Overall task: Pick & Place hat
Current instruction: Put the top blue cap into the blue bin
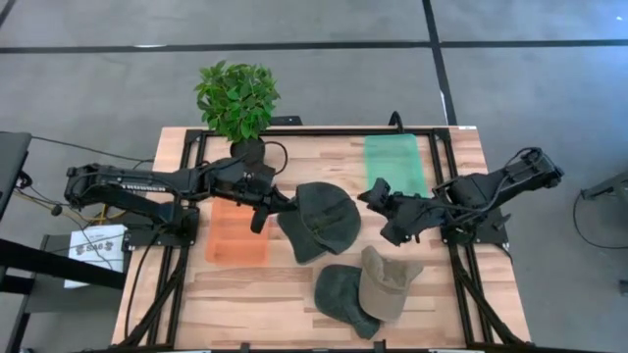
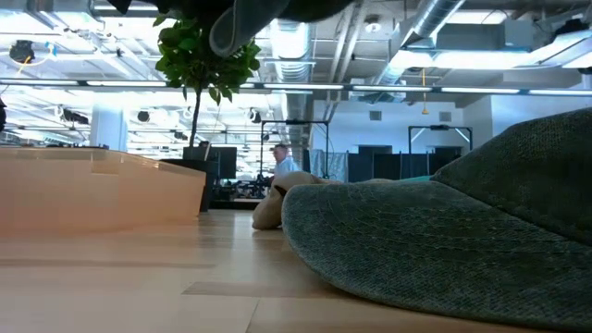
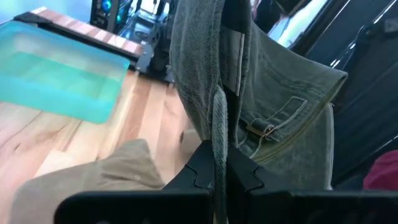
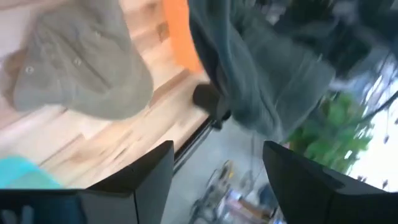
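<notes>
My left gripper is shut on a dark green hat over the middle of the table, just right of the orange tray. In the low view the hat hangs high above the tabletop. My right gripper is open and empty, right of the held hat. Its fingertips are short of the hat in the right wrist view. A second dark green hat and a tan hat lie on the table near the front edge, the tan one partly on the green one. My left gripper pinches the hat's back rim between its two fingers, beside the adjuster strap with the brass buckle. The fingers come from the table's left. The hat is lifted clear of the table and hangs slack from the fingers.
A teal tray sits at the far right of the table and also shows in the left wrist view. A potted plant stands at the far edge. Black frame rails run along both sides.
</notes>
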You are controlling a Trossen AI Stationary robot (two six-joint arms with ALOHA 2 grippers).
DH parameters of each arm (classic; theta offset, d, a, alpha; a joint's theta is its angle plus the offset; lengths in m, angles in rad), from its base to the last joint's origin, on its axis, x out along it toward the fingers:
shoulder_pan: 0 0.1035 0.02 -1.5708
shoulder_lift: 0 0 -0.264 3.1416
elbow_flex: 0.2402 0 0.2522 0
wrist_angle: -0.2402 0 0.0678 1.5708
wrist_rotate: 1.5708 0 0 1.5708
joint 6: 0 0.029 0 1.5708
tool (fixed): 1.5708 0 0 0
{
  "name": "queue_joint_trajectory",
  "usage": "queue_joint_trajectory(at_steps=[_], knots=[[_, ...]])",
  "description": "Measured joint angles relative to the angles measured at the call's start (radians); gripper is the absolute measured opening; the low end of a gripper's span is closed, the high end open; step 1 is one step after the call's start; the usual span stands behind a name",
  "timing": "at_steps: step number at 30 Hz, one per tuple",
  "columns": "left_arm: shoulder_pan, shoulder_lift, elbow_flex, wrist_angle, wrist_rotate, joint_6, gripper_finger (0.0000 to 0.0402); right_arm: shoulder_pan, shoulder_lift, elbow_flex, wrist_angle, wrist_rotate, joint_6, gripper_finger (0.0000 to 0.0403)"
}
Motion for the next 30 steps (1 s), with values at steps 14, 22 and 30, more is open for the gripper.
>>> queue_joint_trajectory(at_steps=[14,22,30], knots=[[0.0,0.001,0.0,0.034,0.025,-0.038,0.0,-0.001,0.052,0.0,0.206,-0.074,-0.205,0.0243],[0.0,0.001,0.0,0.043,0.053,-0.039,0.0,-0.016,0.116,0.0,0.267,-0.126,-0.211,0.0199],[-0.002,0.001,0.0,0.042,0.068,-0.039,0.0005,-0.029,0.144,-0.001,0.295,-0.119,-0.209,0.0072]])
